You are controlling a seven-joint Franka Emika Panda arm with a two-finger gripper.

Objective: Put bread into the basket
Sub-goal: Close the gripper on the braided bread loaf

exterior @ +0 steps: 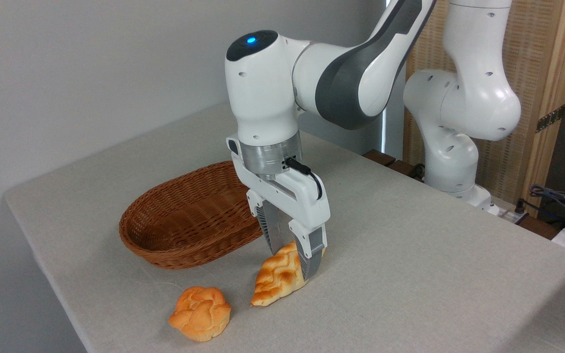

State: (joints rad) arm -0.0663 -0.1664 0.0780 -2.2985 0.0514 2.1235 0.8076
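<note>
Arm: my white and grey arm reached in from the upper right, wrist pointing straight down over the table.
Gripper: my gripper stood open around the upper end of the bread, one finger on its right face and the other behind its left side.
Bread: the long braided loaf lay slantwise, its upper end between my fingers and its lower pointed tip on the cloth.
Basket: the oval wicker basket sat to the left of and behind my gripper, with nothing visible inside; the loaf was outside it, just beside its near right rim.
Bun: a small round knotted bun lay on the table in front of the basket, left of the loaf's lower tip and apart from it.
Background: a plain grey wall stood behind the table, and a woven wooden-framed screen stood at the right behind my base.
</note>
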